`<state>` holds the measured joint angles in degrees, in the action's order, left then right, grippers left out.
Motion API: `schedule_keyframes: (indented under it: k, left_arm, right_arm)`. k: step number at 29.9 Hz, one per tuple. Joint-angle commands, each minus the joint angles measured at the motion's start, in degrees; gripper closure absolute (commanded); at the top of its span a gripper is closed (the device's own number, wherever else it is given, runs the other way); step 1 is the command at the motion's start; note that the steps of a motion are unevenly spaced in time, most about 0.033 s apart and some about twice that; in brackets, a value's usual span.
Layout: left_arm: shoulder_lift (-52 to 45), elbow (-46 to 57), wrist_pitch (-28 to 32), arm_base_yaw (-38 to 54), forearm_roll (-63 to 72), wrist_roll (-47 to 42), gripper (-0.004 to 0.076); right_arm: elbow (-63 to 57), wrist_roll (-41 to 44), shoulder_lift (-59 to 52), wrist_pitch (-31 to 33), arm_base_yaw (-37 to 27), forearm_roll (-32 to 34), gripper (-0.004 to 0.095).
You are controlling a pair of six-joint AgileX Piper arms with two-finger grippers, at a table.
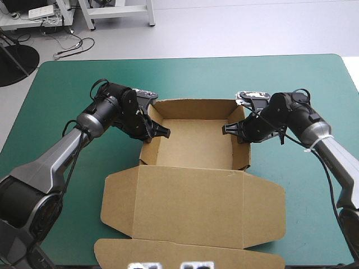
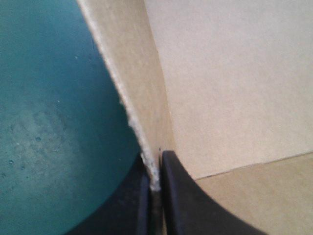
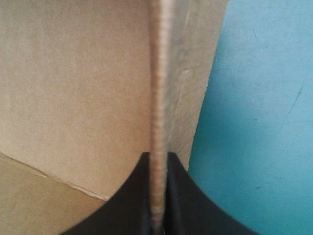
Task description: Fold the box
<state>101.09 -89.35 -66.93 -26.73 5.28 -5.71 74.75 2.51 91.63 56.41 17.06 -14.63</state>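
- The brown cardboard box (image 1: 193,143) stands as an open tray at the middle of the table's teal-green cover (image 1: 67,78), with its lid lying flat toward the near edge.
- The left gripper (image 1: 161,132), with two broad black fingers, is clamped on the tray's left wall, one finger inside and one outside.
- The right gripper (image 1: 229,129) pinches the right wall likewise, the board's edge between its fingers.

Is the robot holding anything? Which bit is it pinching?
Yes, the brown box. The left gripper pinches the top edge of its left side wall, the right gripper the top edge of its right side wall.
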Motion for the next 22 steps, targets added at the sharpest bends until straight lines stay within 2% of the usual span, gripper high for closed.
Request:
schedule_keyframes:
  k: [1,10,16,20,22]
  left_arm:
    - [-0.68,-1.45,3.93,-1.39,5.10,-0.07,0.0734]
    - [0.28,-1.45,8.87,-1.39,4.04,-0.16,0.0733]
    - [0.33,-1.45,10.39,-1.28,0.22,-0.16,0.0733]
    - [0.33,-1.45,10.39,-1.28,-0.31,0.89,0.0712]
    - [0.33,-1.45,10.39,-1.28,-0.19,1.80,0.0673]
  right_arm:
    - [1.92,-1.55,-2.08,-5.00,0.55,-5.90,0.0922]
    - [7.22,-1.55,6.03,-3.98,0.55,-5.06,0.0922]
    - [9.28,-4.51,6.93,-3.04,0.55,-3.60,0.0911]
    - [10.47,-4.51,6.93,-0.51,0.55,-0.99,0.0804]
    - [10.99,-4.51,6.93,0.68,0.55,-0.29,0.0698]
